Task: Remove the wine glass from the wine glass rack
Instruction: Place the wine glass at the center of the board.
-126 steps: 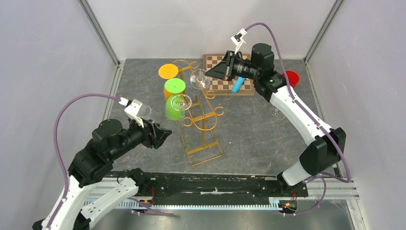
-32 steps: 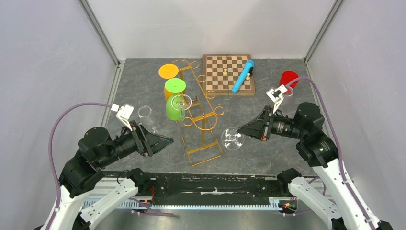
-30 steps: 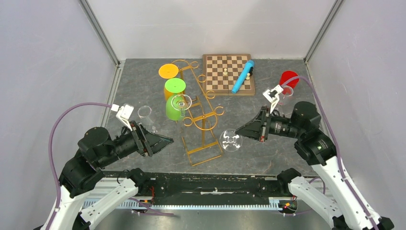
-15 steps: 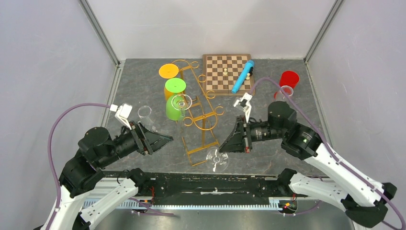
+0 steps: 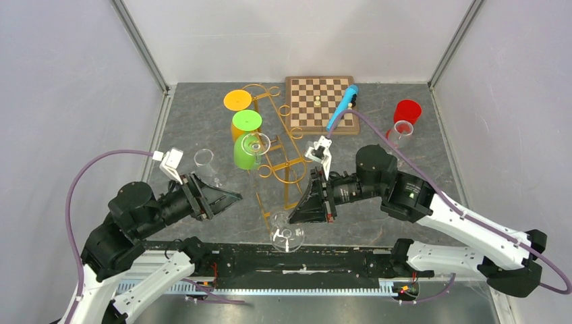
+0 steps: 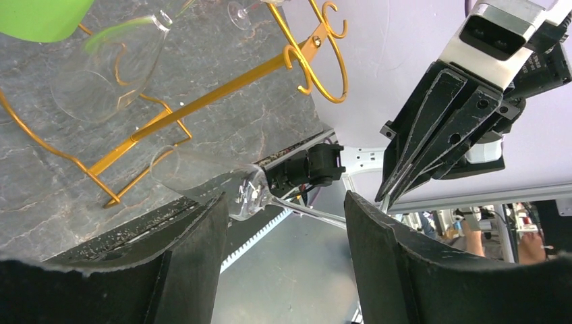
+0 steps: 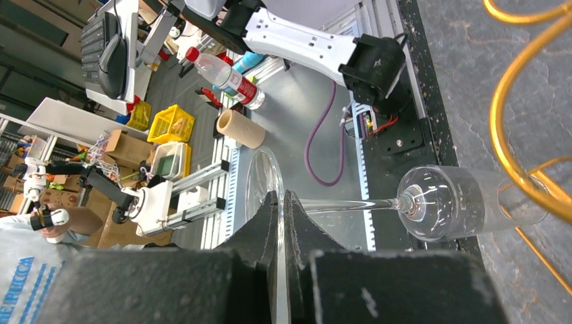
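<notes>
While right gripper (image 7: 280,196) pinched the wine glass (image 7: 459,202) foot, bowl beside wine glass rack (image 6: 222,91) wire, left gripper (image 6: 283,197) gaping empty.

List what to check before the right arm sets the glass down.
1. Grip: right gripper shut on the foot of the wine glass: ok.
2. Release: wine glass off the hooks of the wine glass rack: ok.
3. Clearance: bowl apart from the rack's lower wire: cannot tell; they overlap in the right wrist view.
4. Landing: glass over the table: not ok; stem and foot hang past its near edge.
5. Other arm: left gripper open, apart from the glass: ok.
6. Rack load: second glass hanging on the rack: ok.
</notes>
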`<move>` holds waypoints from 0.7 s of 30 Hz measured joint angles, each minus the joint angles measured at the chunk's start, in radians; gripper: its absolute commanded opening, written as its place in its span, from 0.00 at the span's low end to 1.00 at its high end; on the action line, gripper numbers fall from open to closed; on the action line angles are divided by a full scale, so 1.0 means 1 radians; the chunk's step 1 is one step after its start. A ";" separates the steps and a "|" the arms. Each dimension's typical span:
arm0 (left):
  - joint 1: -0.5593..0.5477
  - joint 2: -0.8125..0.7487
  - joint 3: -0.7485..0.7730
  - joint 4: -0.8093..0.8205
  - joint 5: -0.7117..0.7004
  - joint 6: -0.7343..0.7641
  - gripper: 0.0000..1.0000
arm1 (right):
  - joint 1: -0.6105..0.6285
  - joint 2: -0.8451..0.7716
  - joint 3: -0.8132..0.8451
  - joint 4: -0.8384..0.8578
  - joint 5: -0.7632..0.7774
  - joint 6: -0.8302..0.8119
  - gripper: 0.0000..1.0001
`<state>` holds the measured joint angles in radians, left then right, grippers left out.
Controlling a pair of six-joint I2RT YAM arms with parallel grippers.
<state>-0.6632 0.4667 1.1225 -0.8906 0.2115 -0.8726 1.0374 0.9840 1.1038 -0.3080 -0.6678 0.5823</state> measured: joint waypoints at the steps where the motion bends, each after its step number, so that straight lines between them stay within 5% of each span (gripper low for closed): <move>1: 0.000 -0.003 0.000 -0.002 0.000 -0.009 0.70 | 0.006 0.008 0.005 0.010 0.005 -0.003 0.00; 21: 0.000 -0.205 -0.110 -0.065 -0.011 -0.400 0.71 | 0.074 0.107 0.009 0.249 0.048 -0.113 0.00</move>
<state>-0.6632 0.2615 1.0126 -0.9554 0.2001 -1.2728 1.1114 1.0908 1.1126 -0.0593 -0.6193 0.4694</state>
